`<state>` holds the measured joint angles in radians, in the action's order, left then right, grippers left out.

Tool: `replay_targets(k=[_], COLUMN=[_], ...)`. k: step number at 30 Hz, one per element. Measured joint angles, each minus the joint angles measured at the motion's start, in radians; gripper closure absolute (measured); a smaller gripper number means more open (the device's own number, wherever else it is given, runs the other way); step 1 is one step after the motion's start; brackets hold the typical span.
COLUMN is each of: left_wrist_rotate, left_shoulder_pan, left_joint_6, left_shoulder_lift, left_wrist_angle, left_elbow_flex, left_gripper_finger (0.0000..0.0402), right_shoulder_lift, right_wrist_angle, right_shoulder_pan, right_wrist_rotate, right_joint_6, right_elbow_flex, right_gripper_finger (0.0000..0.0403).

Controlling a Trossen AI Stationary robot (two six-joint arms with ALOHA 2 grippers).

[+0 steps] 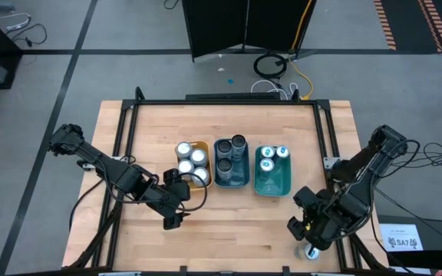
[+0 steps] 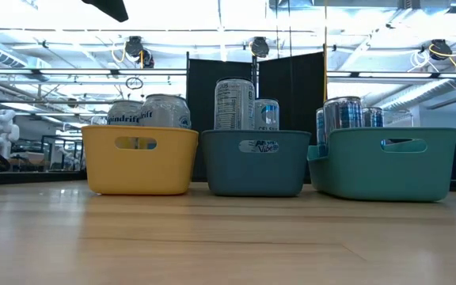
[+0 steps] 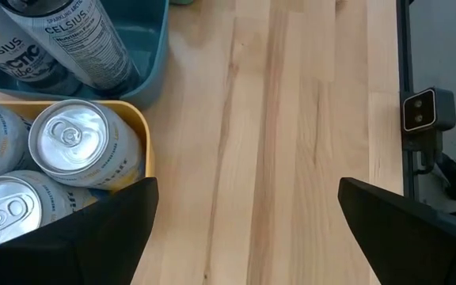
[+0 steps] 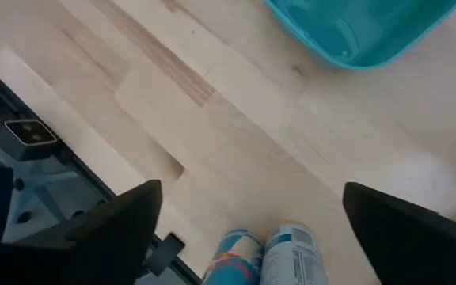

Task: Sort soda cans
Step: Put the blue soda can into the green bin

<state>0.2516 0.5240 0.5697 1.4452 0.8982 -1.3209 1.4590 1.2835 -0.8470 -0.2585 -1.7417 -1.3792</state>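
The right claw (image 1: 307,234) hangs wide open and empty over the counter's (image 1: 229,222) near right corner, two blue-marked silver soda cans (image 4: 271,255) standing just below it. The left claw (image 1: 176,208), also spread wide and empty, hovers beside the yellow plastic tray (image 3: 142,134) of silver cans (image 3: 74,142); dark cans (image 1: 231,153) fill the blue tray (image 1: 231,181), blue-marked ones the teal tray (image 1: 273,184).

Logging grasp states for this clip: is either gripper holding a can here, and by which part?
Nothing is held. The left gripper and right gripper are both open; two cans lie below the right one.
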Motion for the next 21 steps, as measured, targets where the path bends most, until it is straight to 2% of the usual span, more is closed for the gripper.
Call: replay_targets(k=[3, 9, 16, 21], left_wrist_rotate=[0.0, 0.0, 0.0, 0.0], left_shoulder_pan=[0.0, 0.0, 0.0, 0.0], left_joint_6=[0.0, 0.0, 0.0, 0.0], left_shoulder_lift=[0.0, 0.0, 0.0, 0.0], left_wrist_angle=[0.0, 0.0, -0.002, -0.002], left_elbow_flex=[0.0, 0.0, 0.0, 0.0], left_gripper_finger=[0.0002, 0.0002, 0.0002, 0.0002], right_shoulder_lift=[0.0, 0.0, 0.0, 0.026], right_wrist_angle=[-0.01, -0.057, -0.236, -0.37], right_shoulder_pan=[0.0, 0.001, 0.005, -0.002], right_wrist_rotate=[-0.002, -0.002, 0.004, 0.096], right_joint_6=[0.04, 0.141, 0.52, 0.782], right_elbow_flex=[0.0, 0.0, 0.0, 0.0], right_gripper_finger=[0.0007, 0.0019, 0.0021, 0.0021])
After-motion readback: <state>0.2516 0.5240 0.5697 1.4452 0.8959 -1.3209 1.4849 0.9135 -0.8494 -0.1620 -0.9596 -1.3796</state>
